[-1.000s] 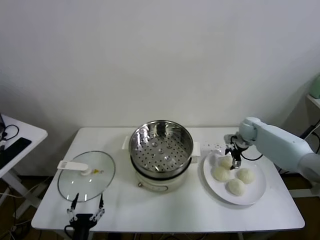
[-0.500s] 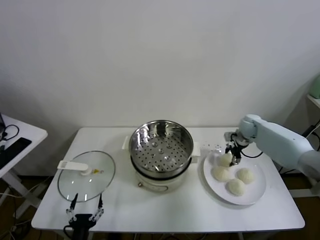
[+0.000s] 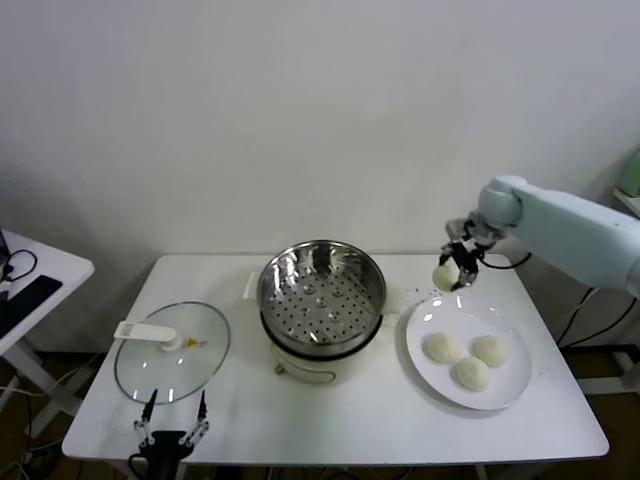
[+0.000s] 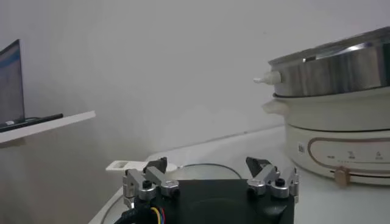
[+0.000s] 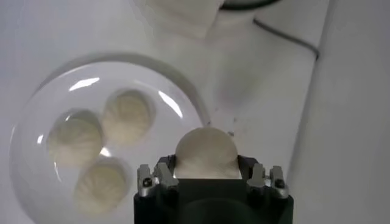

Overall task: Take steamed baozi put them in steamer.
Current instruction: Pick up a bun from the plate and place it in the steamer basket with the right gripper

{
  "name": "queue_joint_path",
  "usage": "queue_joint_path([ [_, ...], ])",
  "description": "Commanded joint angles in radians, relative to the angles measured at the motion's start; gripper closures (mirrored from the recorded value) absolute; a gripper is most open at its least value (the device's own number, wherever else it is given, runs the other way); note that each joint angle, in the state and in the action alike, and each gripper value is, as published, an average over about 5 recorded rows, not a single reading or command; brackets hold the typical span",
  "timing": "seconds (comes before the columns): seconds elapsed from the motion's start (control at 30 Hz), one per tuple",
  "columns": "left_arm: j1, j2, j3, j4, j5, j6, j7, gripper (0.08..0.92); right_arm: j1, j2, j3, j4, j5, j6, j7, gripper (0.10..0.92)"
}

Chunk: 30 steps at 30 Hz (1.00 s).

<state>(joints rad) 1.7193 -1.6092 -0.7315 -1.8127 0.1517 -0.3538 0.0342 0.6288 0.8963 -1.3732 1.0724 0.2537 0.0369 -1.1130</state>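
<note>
Right gripper point(image 3: 458, 272), right of centre in the head view: clamped on one steamed baozi point(image 3: 445, 274), which is carried clear of the table, above the gap between plate and pot; in the right wrist view the bun point(image 5: 206, 152) is seen seated between the two jaws, the plate lying well below it.

Progress, as judged: first bun lifted, none yet delivered; one transfer is under way and three are left to be started.

White plate point(image 3: 516, 388), lower right of the head view: three baozi are held on it, namely one at the left point(image 3: 441, 347), one at the right point(image 3: 490, 350) and one nearest the front edge point(image 3: 471, 373); they are grouped close together, whether touching cannot be told; the upper part of the plate is bare.

Steamer point(image 3: 322, 292), centre of the frame: a shiny perforated basket seated on a cream pot base point(image 3: 320, 368); no bun is seen inside, and the holed floor is fully exposed.

Glass lid point(image 3: 171, 352), lower left: laid flat on the table point(image 3: 350, 425), well apart from the steamer, so the basket is left uncovered.

Left gripper point(image 3: 170, 430), bottom edge at the left: parked just in front of the lid, its fingers spread and nothing held between them.
</note>
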Motion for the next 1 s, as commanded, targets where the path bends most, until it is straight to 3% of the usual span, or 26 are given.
queue_joint_path([
  [0.03,-0.004,-0.006,0.007,0.006,0.003,0.000,-0.001,0.177,0.232,0.063,-0.076,0.168,0.102,0.109,-0.017,0.347],
  [0.4,-0.005,-0.004,0.011,0.004,0.005,0.000,-0.001,0.177,0.162,0.326,-0.048,0.105,-0.095,0.342,0.043,0.341],
  [1.0,-0.003,-0.011,0.008,0.013,0.012,-0.008,-0.002,0.177,-0.142,0.564,0.080,-0.353,-0.335,0.666,0.065,0.321],
])
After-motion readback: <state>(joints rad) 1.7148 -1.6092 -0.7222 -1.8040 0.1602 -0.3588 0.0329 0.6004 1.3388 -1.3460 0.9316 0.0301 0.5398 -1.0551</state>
